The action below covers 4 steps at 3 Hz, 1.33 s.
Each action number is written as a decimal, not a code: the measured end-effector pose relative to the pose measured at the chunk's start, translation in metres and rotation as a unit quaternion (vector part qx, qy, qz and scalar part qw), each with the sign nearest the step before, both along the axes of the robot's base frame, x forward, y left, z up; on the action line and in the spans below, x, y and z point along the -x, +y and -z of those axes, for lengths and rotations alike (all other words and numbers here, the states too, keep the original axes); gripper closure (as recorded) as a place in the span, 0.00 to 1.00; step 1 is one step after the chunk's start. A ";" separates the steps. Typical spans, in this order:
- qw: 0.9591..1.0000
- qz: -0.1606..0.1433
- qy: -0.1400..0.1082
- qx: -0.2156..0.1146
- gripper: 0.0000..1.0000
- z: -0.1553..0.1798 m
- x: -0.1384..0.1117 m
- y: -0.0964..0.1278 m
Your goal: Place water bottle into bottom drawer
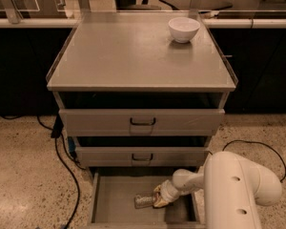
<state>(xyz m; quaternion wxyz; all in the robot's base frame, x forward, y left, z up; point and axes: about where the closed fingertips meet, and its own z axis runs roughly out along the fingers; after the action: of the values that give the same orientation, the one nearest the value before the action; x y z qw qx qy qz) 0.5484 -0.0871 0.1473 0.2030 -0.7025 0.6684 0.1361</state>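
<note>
The bottom drawer point(114, 202) is pulled open at the foot of the grey cabinet, and its plain grey floor shows. The water bottle point(144, 202) lies on its side low inside the drawer, right of centre, with its label end hidden at the gripper. My gripper point(157, 198) reaches in from the right and is shut on the bottle's right end. The white arm point(238, 185) fills the lower right and hides the drawer's right front corner.
A white bowl point(183, 29) stands at the back right of the cabinet top point(133, 56). The two upper drawers point(142, 122) with dark handles are pushed in. Black cables point(62, 166) run over the speckled floor on the left and another cable lies on the right.
</note>
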 end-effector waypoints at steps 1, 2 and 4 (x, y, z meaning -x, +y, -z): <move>1.000 0.021 -0.001 0.024 1.00 0.009 0.001 0.002; 0.998 0.051 0.003 0.039 1.00 0.035 0.006 -0.001; 0.998 0.051 0.003 0.039 0.76 0.033 0.006 -0.001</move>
<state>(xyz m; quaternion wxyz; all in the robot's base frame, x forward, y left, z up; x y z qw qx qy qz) 0.5428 -0.0878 0.1145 0.1800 -0.6746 0.7087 0.1010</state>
